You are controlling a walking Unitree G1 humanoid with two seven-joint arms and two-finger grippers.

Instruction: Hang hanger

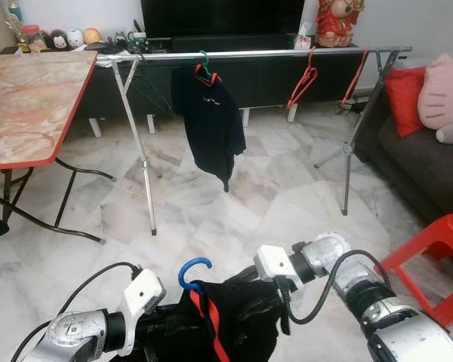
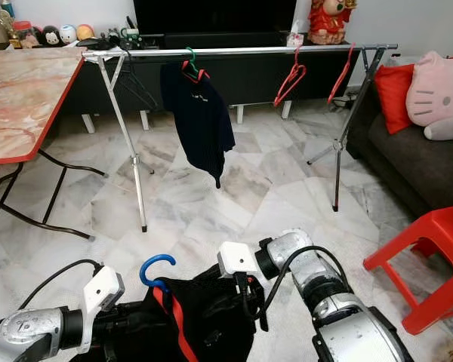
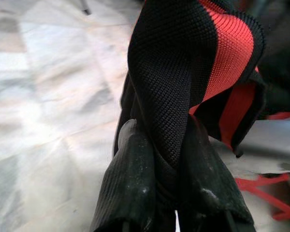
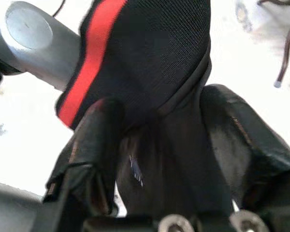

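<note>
Left claw (image 3: 157, 193) pinches the black-and-red shirt (image 1: 234, 320), low in front of you; right claw (image 4: 164, 159) is open around the same cloth. Its blue hanger (image 1: 194, 271) hook pokes up between your arms. Carry step: walk to the rail (image 1: 249, 54), lift hook over.

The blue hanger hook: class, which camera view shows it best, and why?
The left eye view: the blue hanger hook curls up whole above the black and red garment. The right eye view matches; the wrist views give close-up fabric between black fingers.

Black shirt (image 1: 238, 320) with red stripe on a blue hanger (image 1: 193, 271); pale marbled floor (image 1: 211, 204), red stool (image 1: 438, 245)
</note>
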